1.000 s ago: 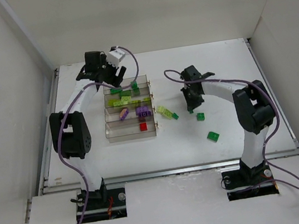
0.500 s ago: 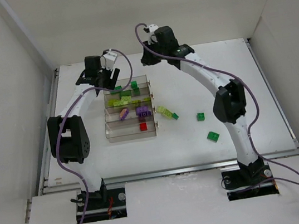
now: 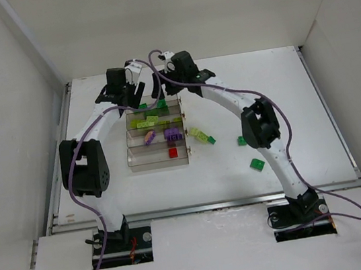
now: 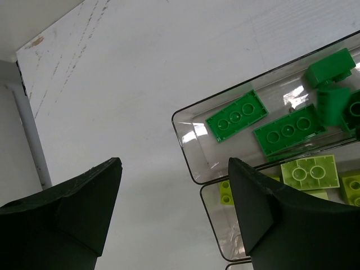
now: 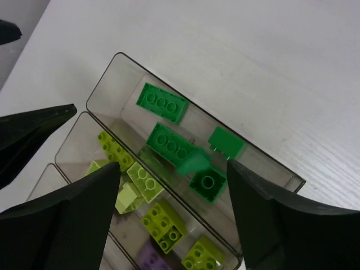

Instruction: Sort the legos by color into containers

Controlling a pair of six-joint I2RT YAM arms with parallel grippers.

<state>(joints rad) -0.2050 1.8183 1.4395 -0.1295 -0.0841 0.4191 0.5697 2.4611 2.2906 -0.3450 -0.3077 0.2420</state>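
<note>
Broadly, a white bench [image 3: 275,87] is seen, enclosed by white walls. The left arm [image 3: 83,163] and the right arm [image 3: 261,126] are both stretched toward the far left part of the bench, where the containers [image 3: 145,158], four clear bins joined side by side as one tray, are set.

The left gripper [image 4: 173,166] is held above the bench at the left end of the farthest bin, its jaws spread wide and nothing gripped between them. The right gripper [image 5: 173,167] is held over the same bin, jaws likewise parted. A blurred green piece [image 5: 194,162] is seen between them; whether it is resting in the bin cannot be told.

The legos [image 5: 169,143] are grouped by bin:
- dark green bricks [image 5: 163,103] in the farthest
- yellow-green bricks [image 5: 144,183] in the next
- purple bricks [image 3: 172,134] in the third
- a red brick [image 3: 173,152] in the nearest

Right of the tray, a yellow-green piece [image 3: 197,133] is seen on the bench just beside a small green piece [image 3: 211,140]. Farther right lie one green brick [image 3: 242,141] and another green brick [image 3: 257,164].
</note>
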